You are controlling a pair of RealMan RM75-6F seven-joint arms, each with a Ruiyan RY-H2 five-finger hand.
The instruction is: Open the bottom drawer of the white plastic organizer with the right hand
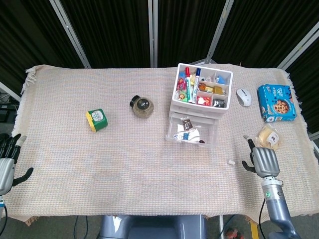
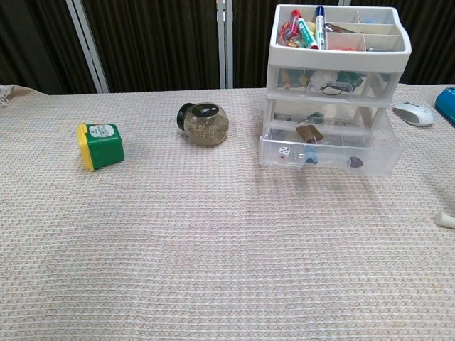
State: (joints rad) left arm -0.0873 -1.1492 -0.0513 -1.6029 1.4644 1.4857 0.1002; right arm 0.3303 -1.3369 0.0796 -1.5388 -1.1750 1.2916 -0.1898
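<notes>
The white plastic organizer (image 1: 202,97) stands right of the table's middle, its top tray full of pens and small items. Its clear bottom drawer (image 1: 191,133) sticks out toward me, showing a die and other small things; the chest view shows the same drawer (image 2: 330,153) forward of the tiers above. My right hand (image 1: 262,160) is low at the front right, well apart from the drawer, fingers apart and holding nothing. My left hand (image 1: 7,162) hangs off the table's left edge, fingers spread, also holding nothing.
A small white piece (image 1: 231,162) lies on the cloth just left of my right hand. A green-and-yellow box (image 1: 96,120) and a round jar (image 1: 143,106) sit to the left. A mouse (image 1: 243,97), a blue cookie box (image 1: 276,102) and a wrapped snack (image 1: 269,137) lie at the right.
</notes>
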